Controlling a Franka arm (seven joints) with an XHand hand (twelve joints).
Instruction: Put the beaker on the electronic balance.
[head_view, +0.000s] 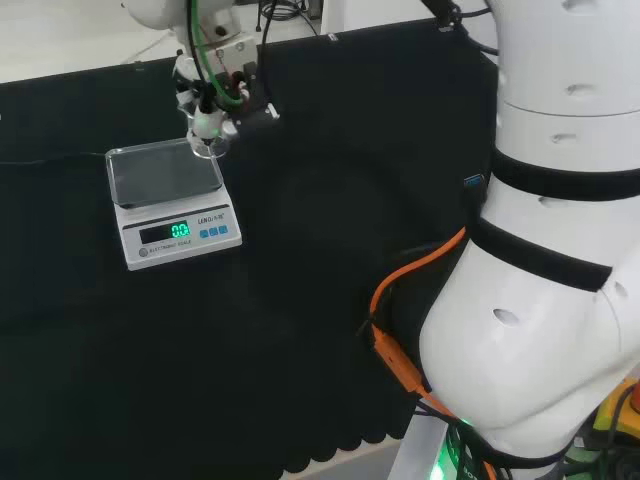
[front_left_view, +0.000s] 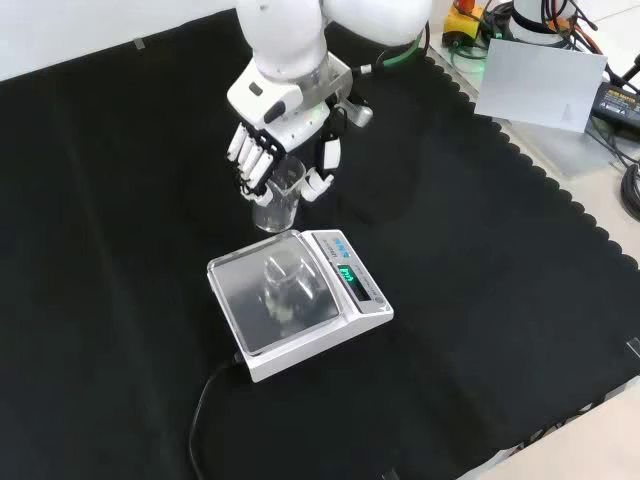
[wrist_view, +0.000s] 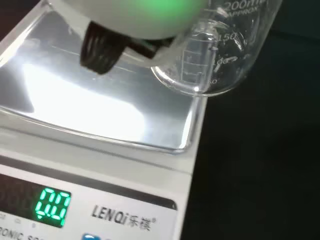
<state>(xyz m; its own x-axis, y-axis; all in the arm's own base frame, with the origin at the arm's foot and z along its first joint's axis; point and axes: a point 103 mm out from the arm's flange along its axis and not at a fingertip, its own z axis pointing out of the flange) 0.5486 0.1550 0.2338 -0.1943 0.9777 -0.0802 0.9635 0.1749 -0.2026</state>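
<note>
In the front view the hand (front_left_view: 272, 132) has its fingers curled round a clear graduated beaker (front_left_view: 277, 200) and holds it upright. The beaker hangs just beyond the far edge of the white electronic balance (front_left_view: 365, 310), whose steel pan (front_left_view: 240, 315) mirrors it. From the head view the hand (head_view: 213, 92) holds the beaker (head_view: 207, 140) at the pan's (head_view: 160, 175) far right corner, and the display glows green. Close up in the wrist view, the beaker's base (wrist_view: 210, 65) floats over a corner of the pan (wrist_view: 100, 105), under a blurred part of the hand (wrist_view: 135, 17).
A black cable (front_left_view: 203, 405) leaves the balance toward the near edge of the cloth in the front view. A white panel (front_left_view: 540, 85) and cables lie off the cloth at top right. The arm's white links (head_view: 560, 250) and an orange cable (head_view: 395, 290) fill the head view's right.
</note>
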